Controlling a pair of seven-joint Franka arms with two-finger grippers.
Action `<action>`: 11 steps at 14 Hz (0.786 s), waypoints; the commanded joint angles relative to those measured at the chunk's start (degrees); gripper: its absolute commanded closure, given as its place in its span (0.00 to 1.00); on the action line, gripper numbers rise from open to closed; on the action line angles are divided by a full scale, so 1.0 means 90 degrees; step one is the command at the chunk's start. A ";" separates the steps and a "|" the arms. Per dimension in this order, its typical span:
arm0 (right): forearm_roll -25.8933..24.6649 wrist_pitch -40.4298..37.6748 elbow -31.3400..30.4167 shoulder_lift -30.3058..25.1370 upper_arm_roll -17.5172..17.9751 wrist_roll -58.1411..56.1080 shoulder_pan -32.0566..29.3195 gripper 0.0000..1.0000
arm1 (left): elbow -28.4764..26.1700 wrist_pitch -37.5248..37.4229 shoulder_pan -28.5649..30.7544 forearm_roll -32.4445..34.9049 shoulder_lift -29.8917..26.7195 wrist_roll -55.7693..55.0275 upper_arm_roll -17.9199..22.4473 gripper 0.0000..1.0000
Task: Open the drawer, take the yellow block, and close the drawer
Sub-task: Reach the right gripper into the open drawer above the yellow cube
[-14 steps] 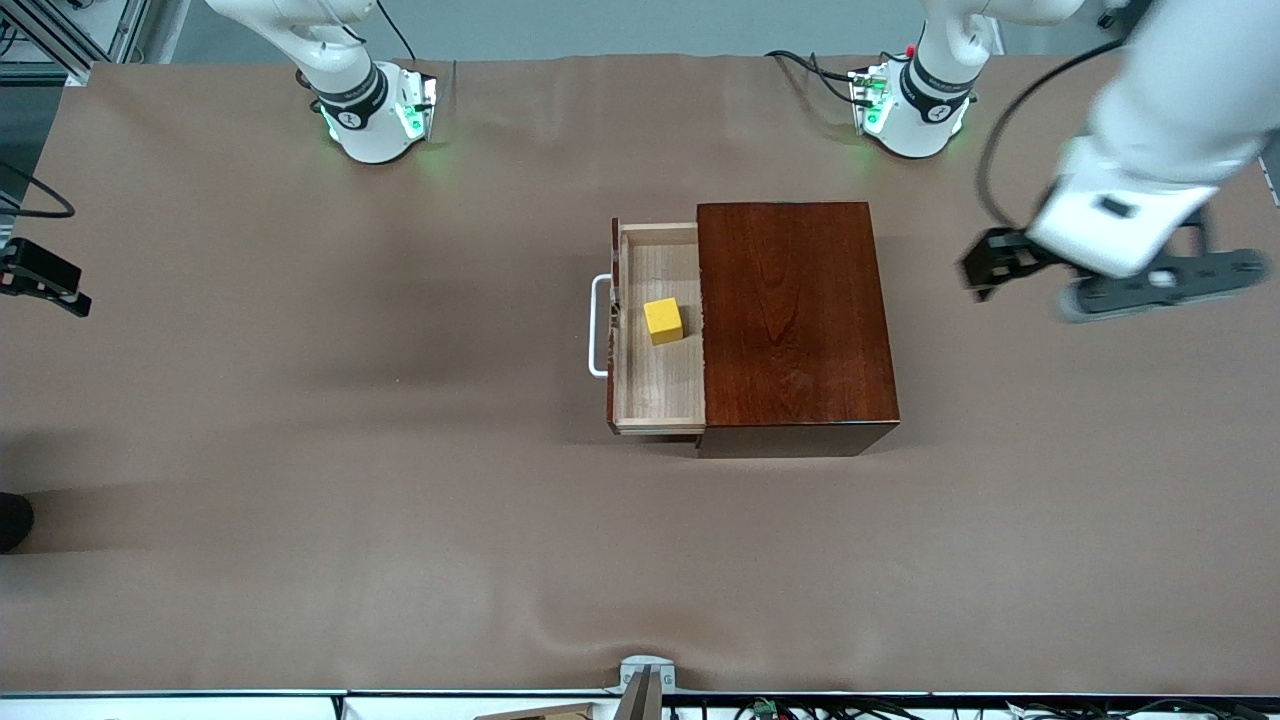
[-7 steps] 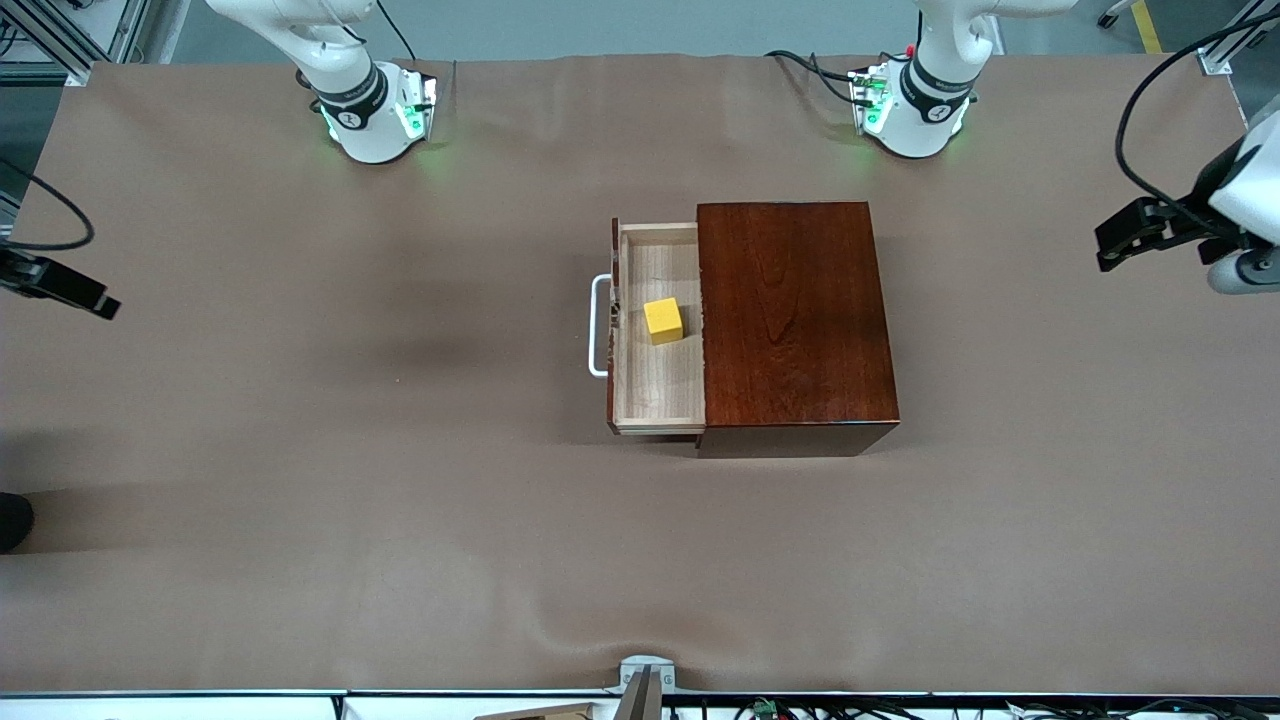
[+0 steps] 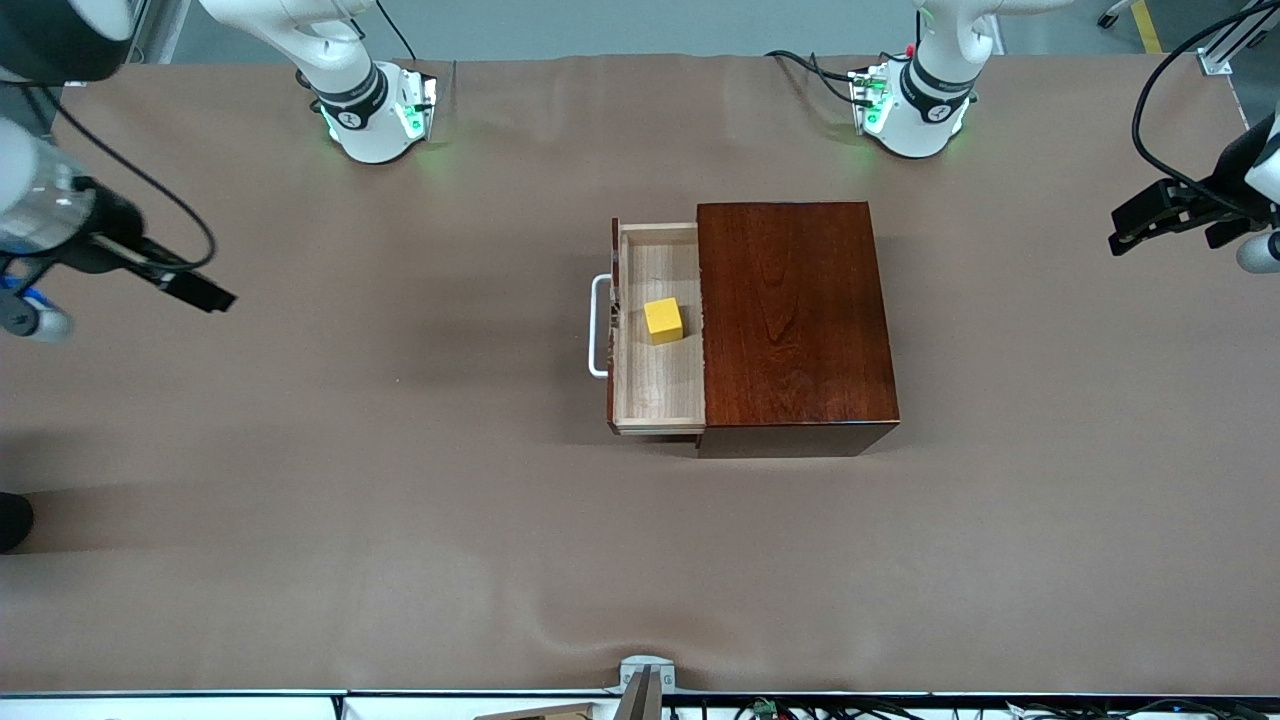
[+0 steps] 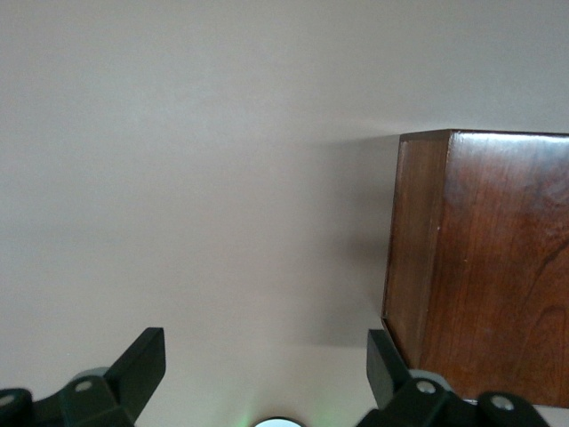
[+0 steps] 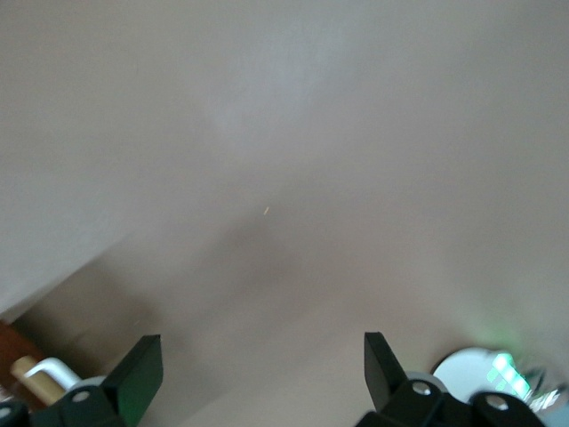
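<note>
The drawer (image 3: pixel 655 380) stands pulled out of the dark reddish-brown box (image 3: pixel 795 320), with its white handle (image 3: pixel 598 325) toward the right arm's end of the table. The yellow block (image 3: pixel 663 320) lies in the drawer's pale-wood tray. My right gripper (image 3: pixel 195 290) is open and empty over bare cloth, well away from the handle. Its wrist view shows its open fingers (image 5: pixel 142 369) and the handle (image 5: pixel 44 372) at the edge. My left gripper (image 3: pixel 1150 215) is open and empty over the table's end by the left arm. Its wrist view shows the box (image 4: pixel 480 267).
Brown cloth (image 3: pixel 400 500) covers the whole table. The two arm bases (image 3: pixel 380 110) (image 3: pixel 910 100) glow green along the edge farthest from the front camera. A small grey mount (image 3: pixel 645 675) sits at the nearest edge.
My right gripper has swung in from the table's end toward the drawer. My left gripper has drawn away from the box toward its own end of the table. Drawer and block have not moved.
</note>
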 commanded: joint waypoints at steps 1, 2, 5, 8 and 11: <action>0.0730 -0.0025 0.0143 0.0132 -0.0054 0.1154 0.0075 0.00 | -0.0437 0.0136 0.0064 -0.0137 -0.0395 0.0087 -0.0115 0.00; 0.0898 0.0043 0.0163 0.0172 -0.0054 0.1429 0.0123 0.00 | -0.0437 0.0116 0.0054 -0.0137 -0.0385 0.0077 -0.0115 0.00; 0.1026 0.0053 0.0173 0.0182 -0.0054 0.1500 0.0250 0.00 | -0.0446 0.0057 0.0054 -0.0137 -0.0317 0.0009 -0.0203 0.00; 0.1649 -0.0025 0.0144 0.0249 -0.0064 0.1471 0.0222 0.00 | -0.0417 0.0057 0.0034 -0.0127 -0.0258 -0.0069 -0.0320 0.00; 0.1905 -0.0074 0.0114 0.0416 -0.0054 0.1703 0.0493 0.00 | -0.0378 0.0057 0.0034 -0.0117 -0.0249 -0.0128 -0.0330 0.00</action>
